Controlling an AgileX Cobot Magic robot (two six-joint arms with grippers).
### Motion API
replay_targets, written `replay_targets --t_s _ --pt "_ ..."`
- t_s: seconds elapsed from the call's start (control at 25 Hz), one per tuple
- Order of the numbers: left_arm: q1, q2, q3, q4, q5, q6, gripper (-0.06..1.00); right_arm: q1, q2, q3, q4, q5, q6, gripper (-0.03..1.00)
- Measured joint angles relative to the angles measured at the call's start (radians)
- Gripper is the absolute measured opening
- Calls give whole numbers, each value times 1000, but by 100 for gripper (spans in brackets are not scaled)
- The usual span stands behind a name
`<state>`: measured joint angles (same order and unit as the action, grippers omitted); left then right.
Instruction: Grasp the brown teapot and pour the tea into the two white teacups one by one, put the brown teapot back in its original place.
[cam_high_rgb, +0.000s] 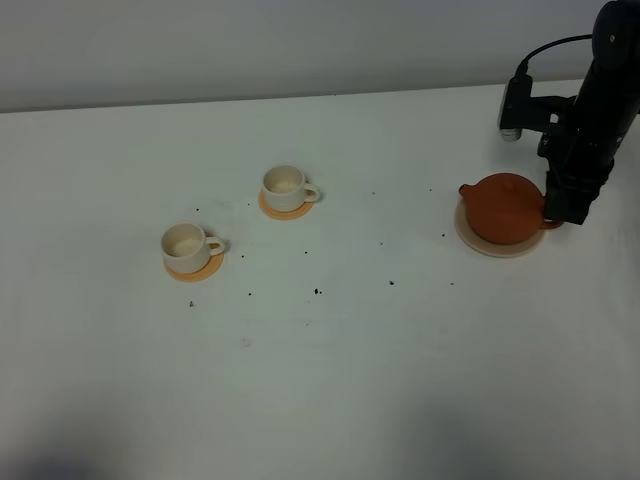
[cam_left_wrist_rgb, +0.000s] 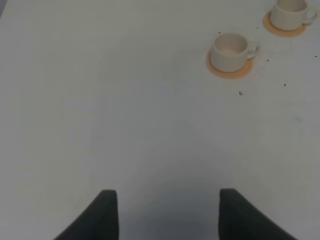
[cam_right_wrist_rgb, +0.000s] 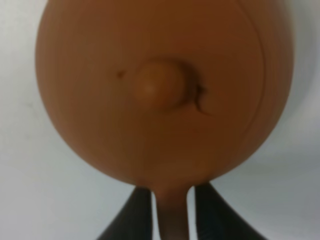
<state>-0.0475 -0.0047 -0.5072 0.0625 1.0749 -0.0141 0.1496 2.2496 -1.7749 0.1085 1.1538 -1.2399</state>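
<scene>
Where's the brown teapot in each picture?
Exterior high: the brown teapot sits at the right, on the beige disc.
Left wrist: not in it; only the two white teacups show.
Right wrist: it fills most of the picture.
Shared landmark: its handle at the right hand, seen in exterior high and right wrist.

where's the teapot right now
In the exterior high view the teapot sits on the beige disc at the right side, with the right end effector straddling its handle.
</scene>
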Motion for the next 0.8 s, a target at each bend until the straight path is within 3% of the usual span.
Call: replay_targets --t_s 0.16,0.28,0.8 --pt "0 0 0 0 0 0 46 0 0 0 -2 3 10 38" --pt "0 0 0 0 0 0 46 0 0 0 -10 3 15 42" --pt "0 0 0 0 0 1 46 44 -16 -3 -92 -32 16 37"
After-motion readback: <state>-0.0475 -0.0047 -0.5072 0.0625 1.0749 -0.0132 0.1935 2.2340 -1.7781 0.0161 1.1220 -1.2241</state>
